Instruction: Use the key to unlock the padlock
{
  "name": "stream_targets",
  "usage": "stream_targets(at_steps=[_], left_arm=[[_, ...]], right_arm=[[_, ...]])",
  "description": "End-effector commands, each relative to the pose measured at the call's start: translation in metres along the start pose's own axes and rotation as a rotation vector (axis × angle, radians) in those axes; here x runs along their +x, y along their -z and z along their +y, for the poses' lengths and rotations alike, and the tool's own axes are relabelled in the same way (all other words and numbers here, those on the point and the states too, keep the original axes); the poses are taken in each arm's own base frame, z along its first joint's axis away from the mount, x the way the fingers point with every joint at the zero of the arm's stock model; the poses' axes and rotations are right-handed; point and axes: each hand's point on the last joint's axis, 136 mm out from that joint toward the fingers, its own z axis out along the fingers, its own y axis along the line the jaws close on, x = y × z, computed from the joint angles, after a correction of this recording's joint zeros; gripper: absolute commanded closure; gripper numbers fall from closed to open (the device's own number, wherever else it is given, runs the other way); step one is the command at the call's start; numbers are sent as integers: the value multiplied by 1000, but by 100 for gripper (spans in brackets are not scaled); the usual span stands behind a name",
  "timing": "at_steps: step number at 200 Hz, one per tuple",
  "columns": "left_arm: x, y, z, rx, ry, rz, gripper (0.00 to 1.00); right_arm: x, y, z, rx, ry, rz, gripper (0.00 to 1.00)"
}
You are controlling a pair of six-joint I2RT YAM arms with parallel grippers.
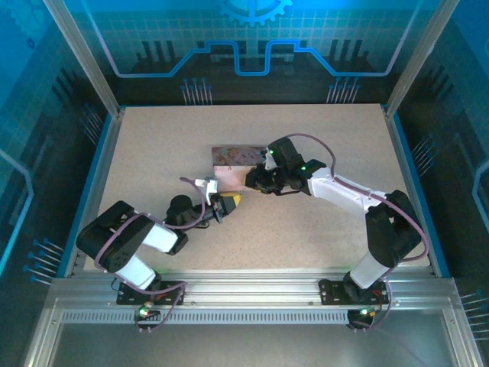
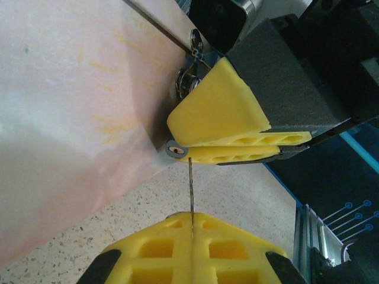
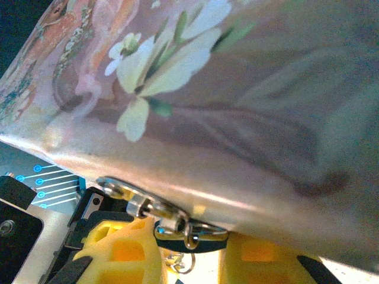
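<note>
The key (image 2: 190,186) is a thin metal blade seen edge-on, and my left gripper (image 2: 192,216) is shut on its lower end. Its tip is just beside the small dark padlock (image 2: 175,150), which is pinched between the yellow fingers (image 2: 219,115) of my right gripper (image 1: 254,183). In the right wrist view the padlock (image 3: 188,241) hangs by its silvery shackle (image 3: 190,227) from the tin's latch (image 3: 137,202), with a yellow finger on each side. From above, my left gripper (image 1: 228,202) sits just left of the right one, at the tin's near edge.
The pink picture-printed tin (image 1: 231,158) lies mid-table, right behind both grippers, and its side (image 2: 71,89) and flowered lid (image 3: 237,89) are close in the wrist views. Small metal rings (image 2: 186,80) dangle by the latch. Speckled tabletop (image 1: 306,229) lies around.
</note>
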Motion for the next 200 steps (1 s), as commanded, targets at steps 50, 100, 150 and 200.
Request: stream_targets(at_steps=[50, 100, 150, 200], left_arm=[[-10, -10, -4, 21, -44, -32, 100], [-12, -11, -3, 14, -51, -39, 100], [-11, -14, 1, 4, -49, -36, 100], [-15, -13, -3, 15, -59, -45, 100]], right_arm=[[-12, 18, 35, -121, 64, -48, 100], [-9, 17, 36, -123, 64, -41, 100], [-8, 19, 37, -126, 68, -40, 100], [-6, 17, 37, -126, 72, -32, 100]])
